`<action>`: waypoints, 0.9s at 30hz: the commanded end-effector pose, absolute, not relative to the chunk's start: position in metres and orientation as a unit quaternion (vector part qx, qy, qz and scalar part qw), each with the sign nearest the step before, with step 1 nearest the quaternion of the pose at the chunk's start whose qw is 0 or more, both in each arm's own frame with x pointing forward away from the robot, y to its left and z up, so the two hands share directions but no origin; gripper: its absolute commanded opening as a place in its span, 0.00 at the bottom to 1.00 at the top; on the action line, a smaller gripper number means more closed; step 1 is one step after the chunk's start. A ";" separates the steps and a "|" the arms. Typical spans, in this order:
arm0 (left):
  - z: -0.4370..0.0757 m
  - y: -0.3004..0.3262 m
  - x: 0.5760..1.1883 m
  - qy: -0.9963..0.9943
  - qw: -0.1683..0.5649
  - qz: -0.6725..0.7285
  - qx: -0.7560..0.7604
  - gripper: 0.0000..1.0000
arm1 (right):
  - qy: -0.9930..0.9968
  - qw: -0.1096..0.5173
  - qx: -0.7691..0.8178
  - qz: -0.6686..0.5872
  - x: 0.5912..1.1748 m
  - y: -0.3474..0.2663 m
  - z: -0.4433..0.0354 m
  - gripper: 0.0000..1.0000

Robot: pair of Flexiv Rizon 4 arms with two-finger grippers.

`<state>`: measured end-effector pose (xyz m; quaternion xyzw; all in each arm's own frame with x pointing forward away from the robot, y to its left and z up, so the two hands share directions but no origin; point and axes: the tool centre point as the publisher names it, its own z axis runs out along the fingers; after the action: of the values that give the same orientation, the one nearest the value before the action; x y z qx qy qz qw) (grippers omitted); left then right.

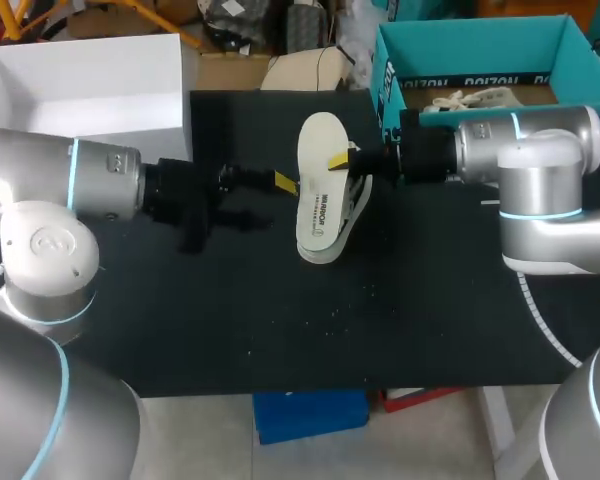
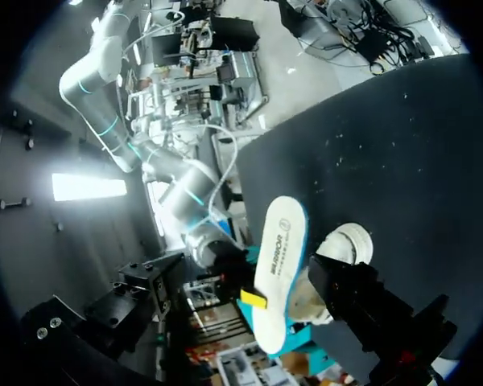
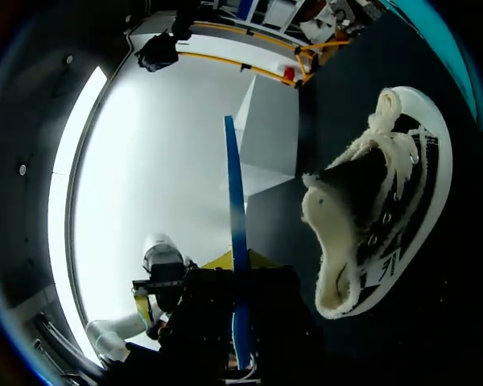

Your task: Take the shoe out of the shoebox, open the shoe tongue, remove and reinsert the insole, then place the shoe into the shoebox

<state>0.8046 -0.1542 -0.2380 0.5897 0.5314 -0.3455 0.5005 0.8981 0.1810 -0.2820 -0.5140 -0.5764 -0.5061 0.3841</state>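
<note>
shoe (image 1: 348,212) lies out on the tabletop (image 1: 280,320); insole (image 1: 318,180) is removed, pinched in the right pincer (image 1: 340,160); left pincer (image 1: 272,200) gapes empty. reinserting and boxing seemingly remain.

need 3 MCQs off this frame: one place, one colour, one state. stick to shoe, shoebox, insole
1. Where is the black-and-white shoe?
A) in the white box
B) on the black table
C) in the left gripper

2. What colour is the shoebox?
A) red
B) teal
C) yellow

3. What state is the right gripper in?
A) open and empty
B) shut on the shoe
C) shut on the insole

Answers:
1 B: the shoe rests on the table beside the insole.
2 B: the shoebox walls are teal.
3 C: the insole's edge runs between the right gripper's fingers, with one yellow tip on its top face.
</note>
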 end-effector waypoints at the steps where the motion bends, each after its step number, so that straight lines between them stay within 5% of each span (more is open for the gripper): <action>1: -0.246 -0.150 0.821 0.387 0.613 -0.476 0.497 1.00 | -0.577 0.384 -0.514 -0.505 0.899 0.182 -0.282 0.00; 27: -0.276 -0.185 0.874 0.477 0.603 -0.409 0.491 0.98 | -0.577 0.384 -0.514 -0.505 0.899 0.182 -0.282 0.00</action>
<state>0.8712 -0.1757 -0.2737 0.4920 0.4757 -0.4122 0.6015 0.8981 0.1810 -0.2820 -0.5140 -0.5763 -0.5061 0.3841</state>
